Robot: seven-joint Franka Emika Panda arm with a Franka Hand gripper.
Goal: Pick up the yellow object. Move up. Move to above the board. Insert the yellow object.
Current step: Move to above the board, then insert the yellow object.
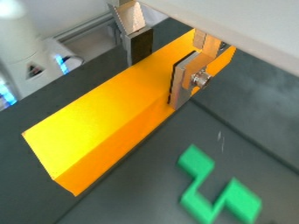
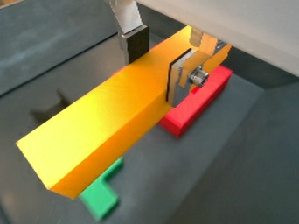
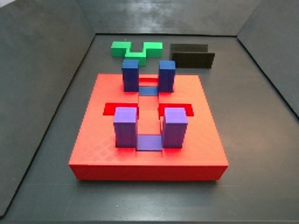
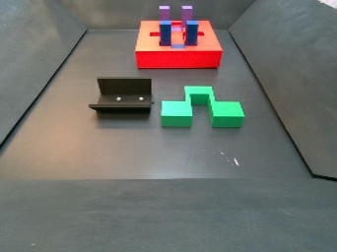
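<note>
Currently the board lies flat on the floor in both side views, carrying upright blue blocks and purple blocks. In both wrist views the yellow object is clamped between the gripper fingers, raised above the green block. The fixture stands beside the green block.

Dark grey floor — sloping grey walls around.
</note>
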